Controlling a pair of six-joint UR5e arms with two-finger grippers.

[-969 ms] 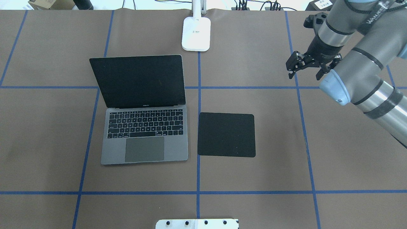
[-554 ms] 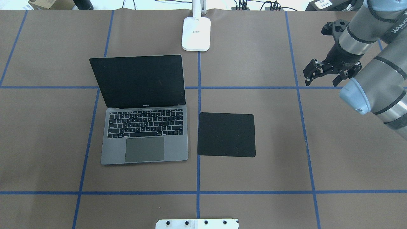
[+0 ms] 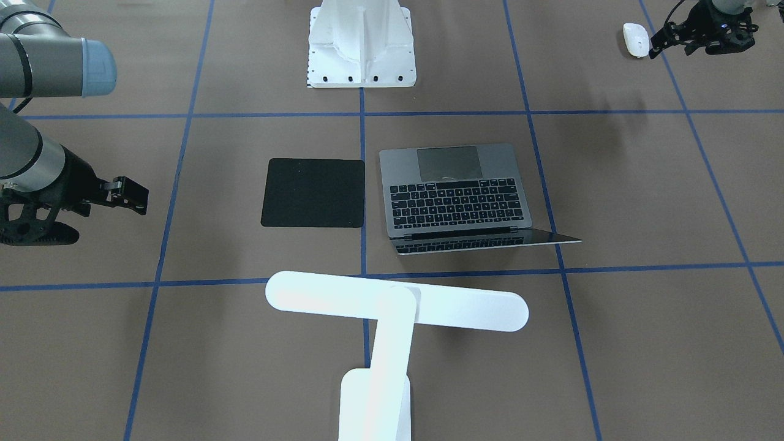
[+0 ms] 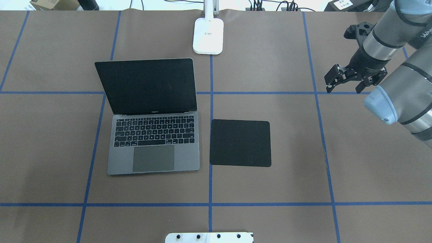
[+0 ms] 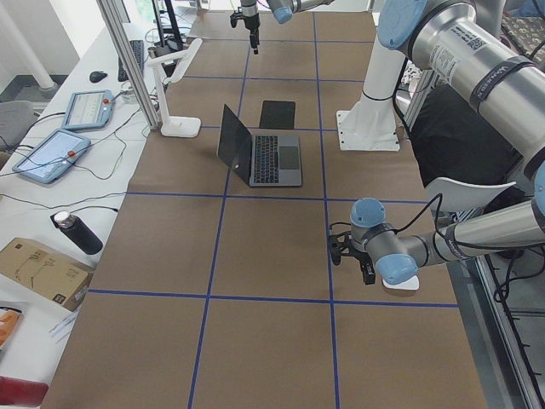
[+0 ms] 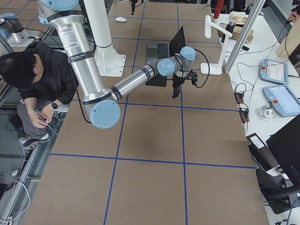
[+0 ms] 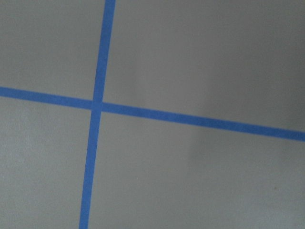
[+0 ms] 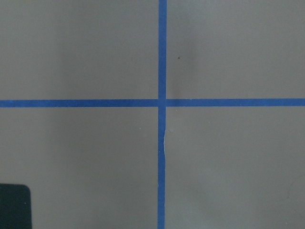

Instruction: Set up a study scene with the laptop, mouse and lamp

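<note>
Already the laptop (image 4: 153,148) is sitting open mid-table with a black pad (image 4: 240,142) lying just beside it. The lamp (image 3: 397,309) is standing at the far edge, so 2 of the 3 things are looking placed. Meanwhile the mouse (image 3: 636,40) is lying well apart on the robot's left, off the pad, so bringing it over is, I judge, what is remaining. Both tools are holding nothing: the left gripper (image 3: 674,48) is hanging just beside the mouse, jaws seemingly spread, and the right gripper (image 4: 342,90) is hovering wide open, well right of the pad.
</note>
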